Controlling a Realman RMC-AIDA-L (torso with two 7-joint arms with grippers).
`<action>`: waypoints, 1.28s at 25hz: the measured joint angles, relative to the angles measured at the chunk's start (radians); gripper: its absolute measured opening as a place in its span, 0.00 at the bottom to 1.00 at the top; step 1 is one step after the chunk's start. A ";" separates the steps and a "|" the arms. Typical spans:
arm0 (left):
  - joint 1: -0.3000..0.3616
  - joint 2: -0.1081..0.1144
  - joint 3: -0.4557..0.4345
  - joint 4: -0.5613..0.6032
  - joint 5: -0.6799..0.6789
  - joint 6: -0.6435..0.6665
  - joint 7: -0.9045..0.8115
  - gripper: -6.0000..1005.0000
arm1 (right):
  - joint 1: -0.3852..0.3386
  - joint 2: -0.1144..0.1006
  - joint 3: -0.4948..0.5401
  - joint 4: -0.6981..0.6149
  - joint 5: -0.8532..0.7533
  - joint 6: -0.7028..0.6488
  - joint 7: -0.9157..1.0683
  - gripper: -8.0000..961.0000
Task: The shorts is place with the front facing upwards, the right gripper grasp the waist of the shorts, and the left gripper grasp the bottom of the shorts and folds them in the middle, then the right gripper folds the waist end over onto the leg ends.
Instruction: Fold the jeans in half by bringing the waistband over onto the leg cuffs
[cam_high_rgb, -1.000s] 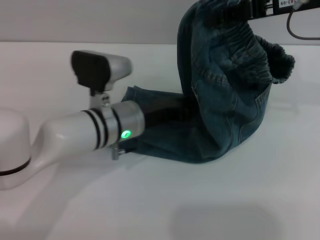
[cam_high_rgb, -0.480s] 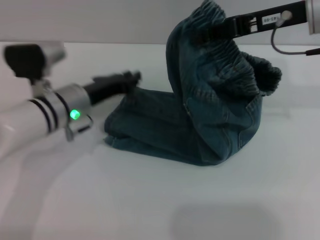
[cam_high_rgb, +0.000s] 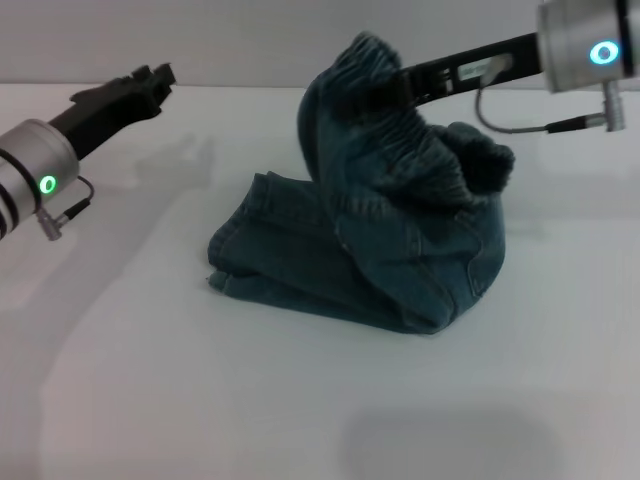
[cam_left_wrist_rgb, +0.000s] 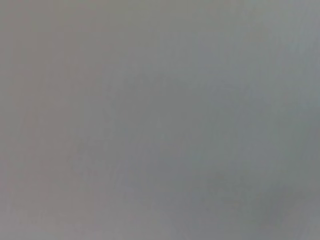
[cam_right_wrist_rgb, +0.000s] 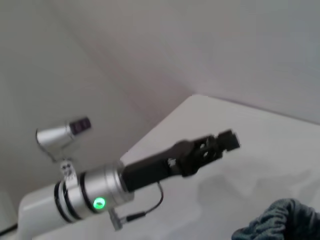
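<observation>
Denim shorts (cam_high_rgb: 380, 250) sit mid bench (cam_high_rgb: 300, 420), already folded long-ways. The leg ends (cam_high_rgb: 235, 265) lie flat on the bench w/ the waist end (cam_high_rgb: 390, 110) pulled up in the air above them. Right claw (cam_high_rgb: 385, 85) is clenched on the ruffled waistband, holding it high. Left claw (cam_high_rgb: 150, 80) is off to the robot's left, up over bare bench, well apart from the cloth & holding nothing. Its fingers are nearly closed. In the right wrist view the left claw (cam_right_wrist_rgb: 227, 140) shows far off, w/ a bit of waistband (cam_right_wrist_rgb: 280, 220) at the corner. Left wrist view shows only grey.

Handling, my guess: thick denim, soft & floppy, a bit heavy. It sags and bunches where not held, so it won't keep a shape. Not slippery, not breakable. Best hold is the gathered elastic band, thick and easy to pinch. Lay it down slow so the fold lands neat on the hems.

Vs 1 s ago: left claw was over the middle of the shorts, by the raised part; now it has pulled back. Waist has moved over toward the legs and a bit lower.
</observation>
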 joint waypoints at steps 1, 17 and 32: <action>0.001 0.000 -0.002 -0.007 -0.018 0.009 0.021 0.28 | 0.005 0.004 -0.014 0.000 0.000 0.005 -0.002 0.10; -0.012 0.003 -0.009 -0.127 -0.146 0.104 0.161 0.34 | 0.065 0.029 -0.069 0.024 0.001 0.093 -0.005 0.42; -0.040 0.002 -0.019 -0.157 -0.149 0.104 0.218 0.33 | 0.098 0.054 -0.139 0.010 -0.174 0.086 0.012 0.53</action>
